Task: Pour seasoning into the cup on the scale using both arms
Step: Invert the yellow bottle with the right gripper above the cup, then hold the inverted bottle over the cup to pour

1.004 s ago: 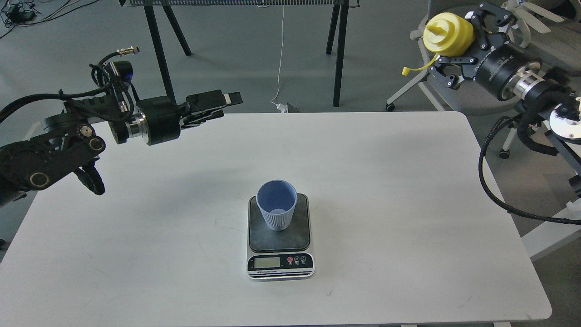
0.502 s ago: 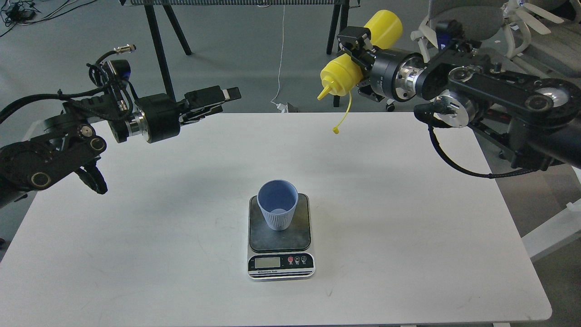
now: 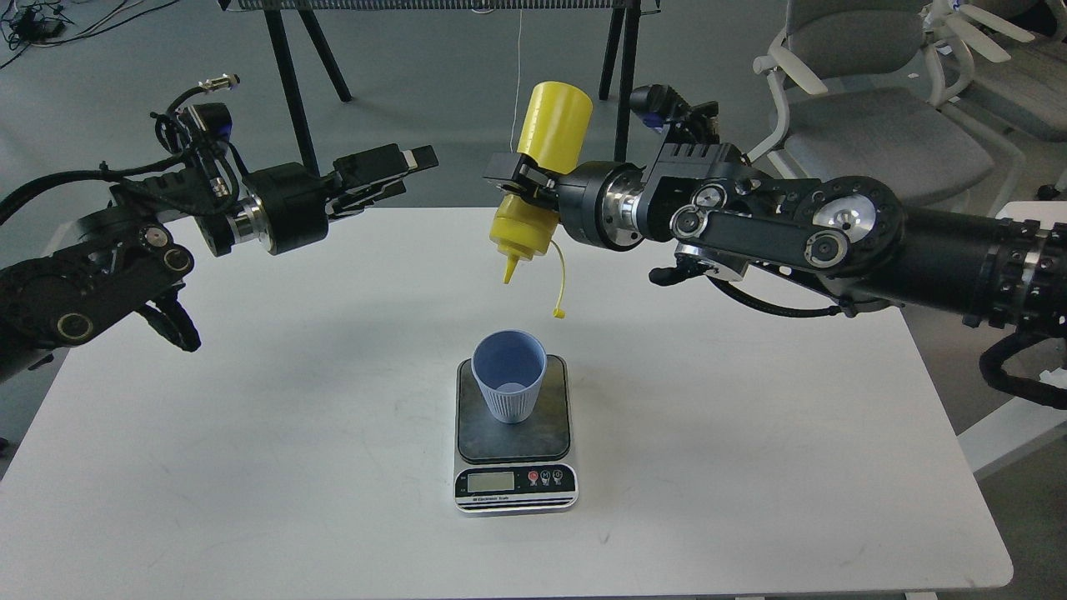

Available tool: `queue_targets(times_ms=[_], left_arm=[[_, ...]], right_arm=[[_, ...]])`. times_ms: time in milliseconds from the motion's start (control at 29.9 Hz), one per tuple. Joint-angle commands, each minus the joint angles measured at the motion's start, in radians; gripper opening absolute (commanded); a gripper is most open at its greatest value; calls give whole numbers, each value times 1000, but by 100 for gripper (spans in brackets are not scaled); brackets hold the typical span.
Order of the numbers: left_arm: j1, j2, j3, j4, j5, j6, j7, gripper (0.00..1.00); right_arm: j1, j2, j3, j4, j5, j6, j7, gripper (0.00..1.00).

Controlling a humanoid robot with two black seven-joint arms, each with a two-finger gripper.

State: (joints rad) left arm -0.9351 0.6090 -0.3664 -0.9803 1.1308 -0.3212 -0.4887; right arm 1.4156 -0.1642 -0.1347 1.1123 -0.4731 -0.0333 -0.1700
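The light-blue ribbed cup [image 3: 508, 387] stands upright on the dark plate of the scale [image 3: 514, 433], in the middle of the white table [image 3: 250, 467]. My right gripper [image 3: 525, 187] is shut on the yellow seasoning bottle [image 3: 543, 158] and holds it upside down, nozzle pointing down above and slightly behind the cup. Its tethered tip cap [image 3: 559, 312] dangles free. My left gripper [image 3: 408, 167] hovers above the table's far left, fingers close together and holding nothing.
Black stand legs [image 3: 292, 92] rise behind the table. Grey office chairs [image 3: 875, 108] stand at the back right. My right arm [image 3: 834, 242] spans the table's far right side.
My right arm has swung left with the bottle, from the far right to above the cup, and turned it from tilted to nozzle-down. The left arm has barely moved.
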Motion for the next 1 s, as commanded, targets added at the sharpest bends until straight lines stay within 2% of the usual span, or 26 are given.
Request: queue_targets(times_ms=[0,970], left_arm=[[13,2,-14,0,1,7,0,97],[44,9,-17,0,-2,25,0,97]], right_arm=[[9,22,-34,1,-1,0,-5,2],[55,100,-146,-20,-29,-2,-23,2]])
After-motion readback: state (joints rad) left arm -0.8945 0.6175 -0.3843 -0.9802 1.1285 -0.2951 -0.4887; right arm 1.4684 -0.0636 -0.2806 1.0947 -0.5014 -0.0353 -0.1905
